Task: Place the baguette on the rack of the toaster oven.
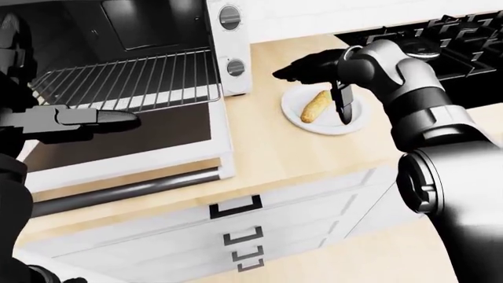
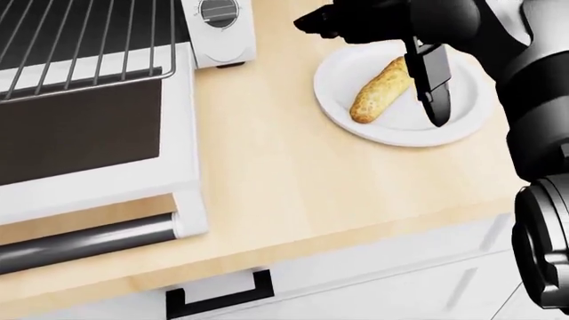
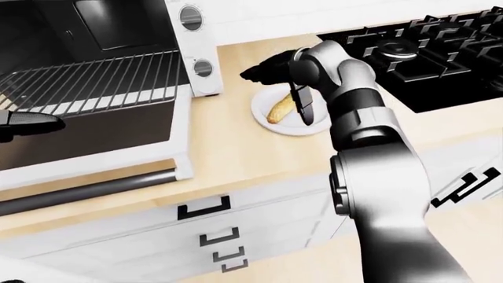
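Observation:
The baguette (image 2: 381, 91) lies slanted on a white plate (image 2: 467, 110) on the wooden counter, right of the toaster oven (image 1: 229, 56). The oven's door (image 2: 89, 133) hangs open and its wire rack (image 1: 134, 82) is pulled out and bare. My right hand (image 2: 378, 63) hovers over the plate, open. One finger (image 2: 433, 87) points down just right of the baguette, and the other fingers reach over its upper end to the left. Nothing is gripped. My left hand (image 1: 94, 118) is held flat and open over the oven door, at the left of the left-eye view.
A black stove (image 3: 424, 53) sits right of the plate. White drawers with black handles (image 1: 236, 206) run under the counter's edge. The oven's door handle (image 2: 85, 243) juts out toward me at the lower left of the head view.

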